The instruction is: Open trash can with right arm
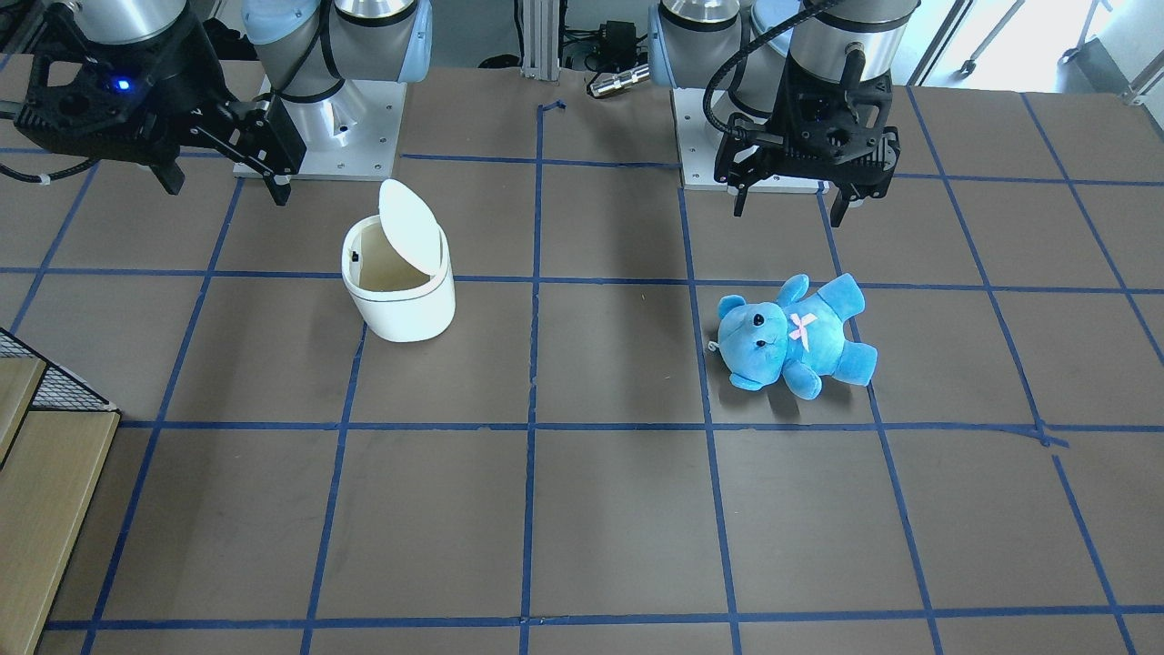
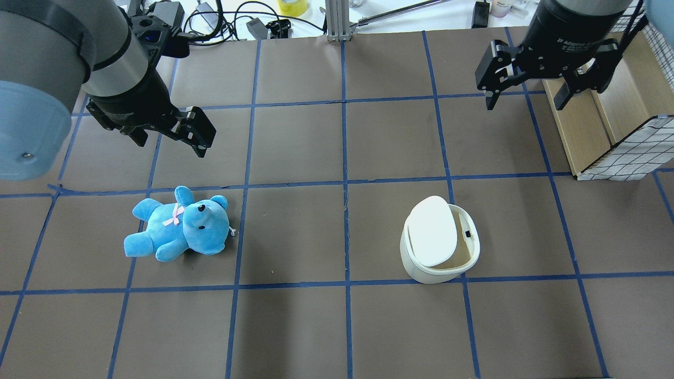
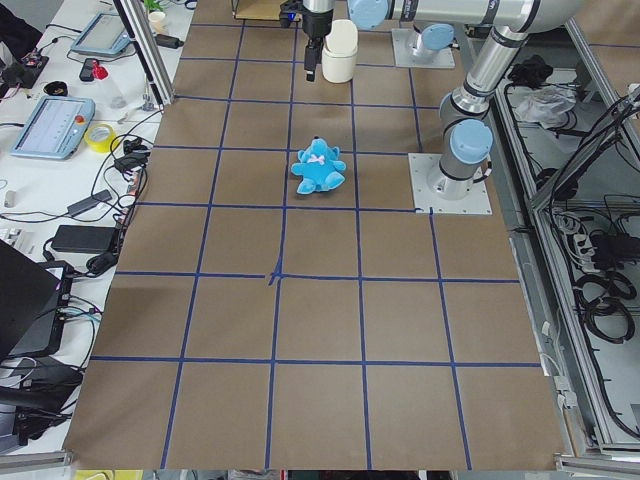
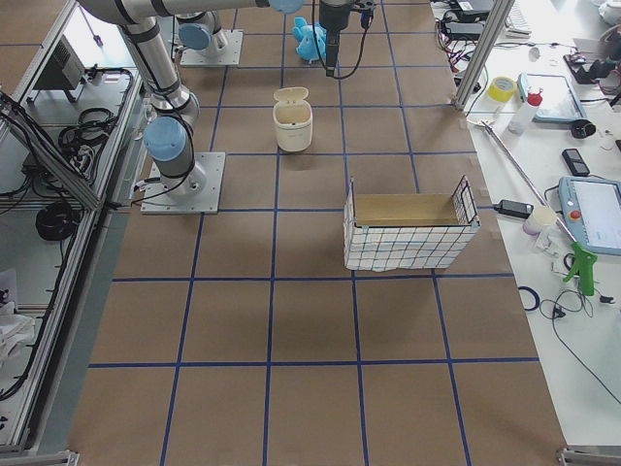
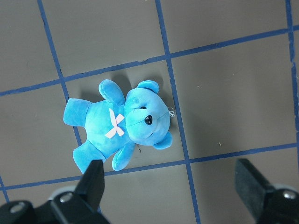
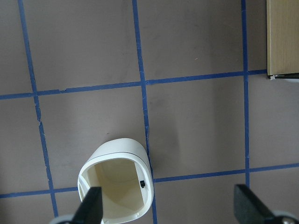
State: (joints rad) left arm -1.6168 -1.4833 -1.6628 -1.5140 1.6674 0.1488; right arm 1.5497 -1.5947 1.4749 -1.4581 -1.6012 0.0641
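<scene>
The white trash can stands on the table with its flip lid raised, so the beige inside shows. It also shows in the overhead view and in the right wrist view. My right gripper, with a blue light, hangs open and empty above the table, behind and to the side of the can, apart from it. My left gripper hangs open and empty above the blue teddy bear, also in the overhead view.
The teddy lies on its back in the left half of the table. A wire basket with a wooden lining stands at the table's right end, near my right gripper. Blue tape lines grid the brown table.
</scene>
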